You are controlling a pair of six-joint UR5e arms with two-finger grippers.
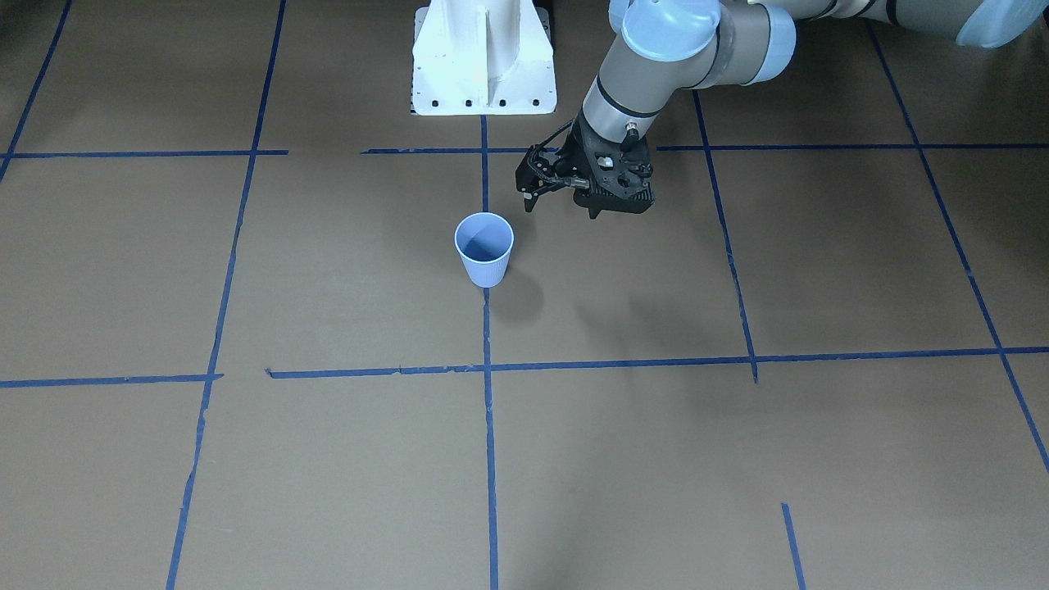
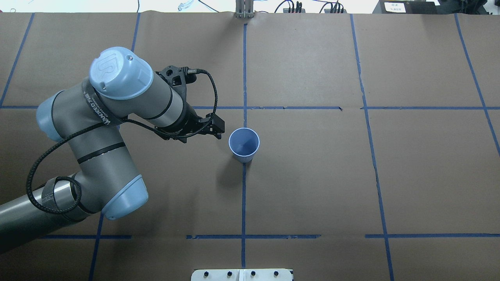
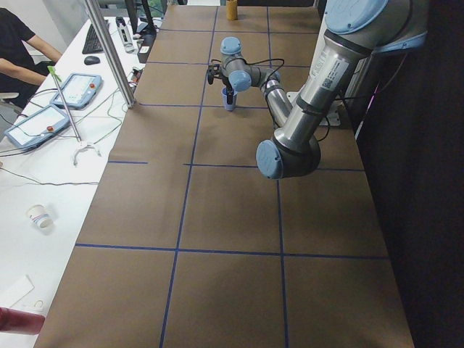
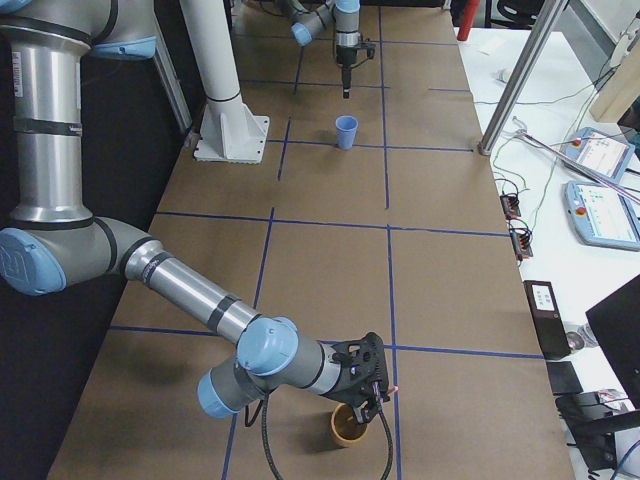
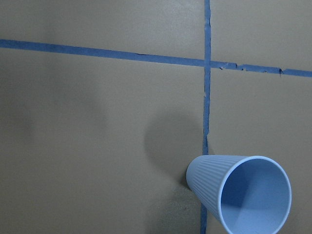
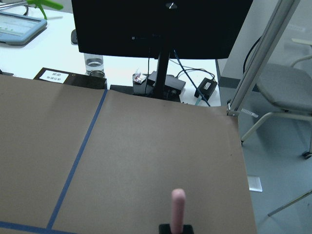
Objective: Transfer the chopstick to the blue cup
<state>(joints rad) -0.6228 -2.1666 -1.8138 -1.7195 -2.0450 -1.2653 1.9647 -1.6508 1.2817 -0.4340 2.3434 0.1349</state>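
Jaws of the right gripper [image 4: 375, 390] are closed on the thin chopstick [image 6: 178, 207], well apart from the blue cup [image 1: 483, 246]. Left gripper [image 1: 562, 206] jaws are spread and empty, just beside that cup. The chopstick is judged light, stiff and slippery, best gripped mid-length.

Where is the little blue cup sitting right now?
In the overhead view the blue cup stands upright near the middle of the table, on the central blue tape line, just right of the left gripper and not touching it.

Even bright light, soft shadow beside blue cup [image 1: 484, 248]
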